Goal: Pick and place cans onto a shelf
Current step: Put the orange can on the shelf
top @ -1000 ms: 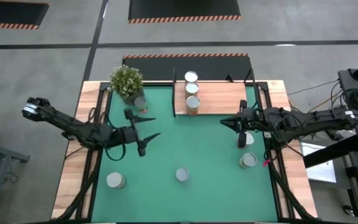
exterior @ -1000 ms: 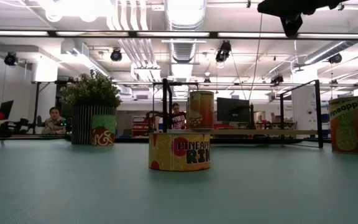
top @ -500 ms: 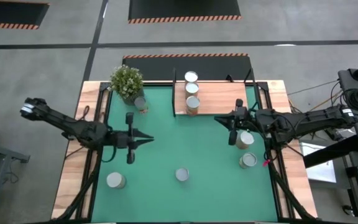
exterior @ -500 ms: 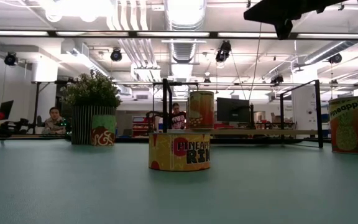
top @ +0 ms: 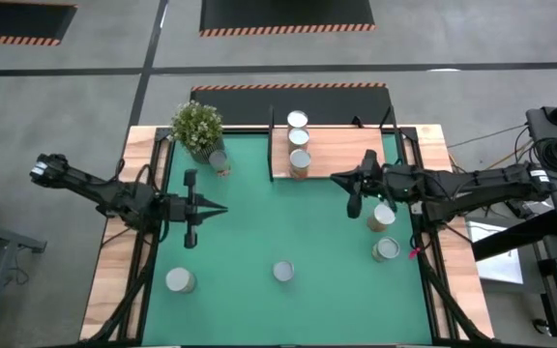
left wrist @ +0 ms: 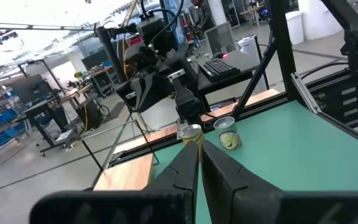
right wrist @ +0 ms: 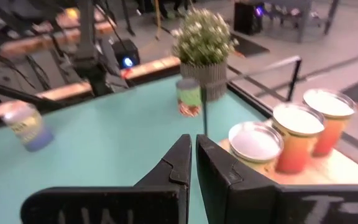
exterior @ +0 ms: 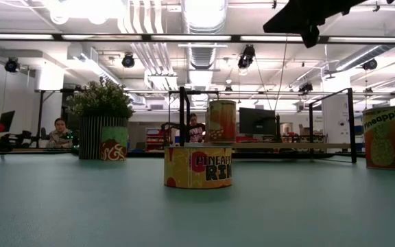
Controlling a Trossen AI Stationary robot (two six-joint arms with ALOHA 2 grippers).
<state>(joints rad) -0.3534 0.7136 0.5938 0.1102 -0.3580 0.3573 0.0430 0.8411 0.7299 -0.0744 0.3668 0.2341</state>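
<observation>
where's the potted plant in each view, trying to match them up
high view: potted plant left of centre, in the picture's upper half.
low view: on the left, standing in the background.
left wrist view: not in it.
right wrist view: in it, far ahead of that arm's fingers.
Shared landmark: the small can standing right beside the plant, also seen in the low view and the right wrist view.

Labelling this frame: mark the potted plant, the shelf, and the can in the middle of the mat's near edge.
potted plant (top: pixel 197 125): high view, on its leafy top.
shelf (top: pixel 346 153): high view, on a bare part of the wooden board.
can (top: pixel 283 272): high view, on its round silvery top.
</observation>
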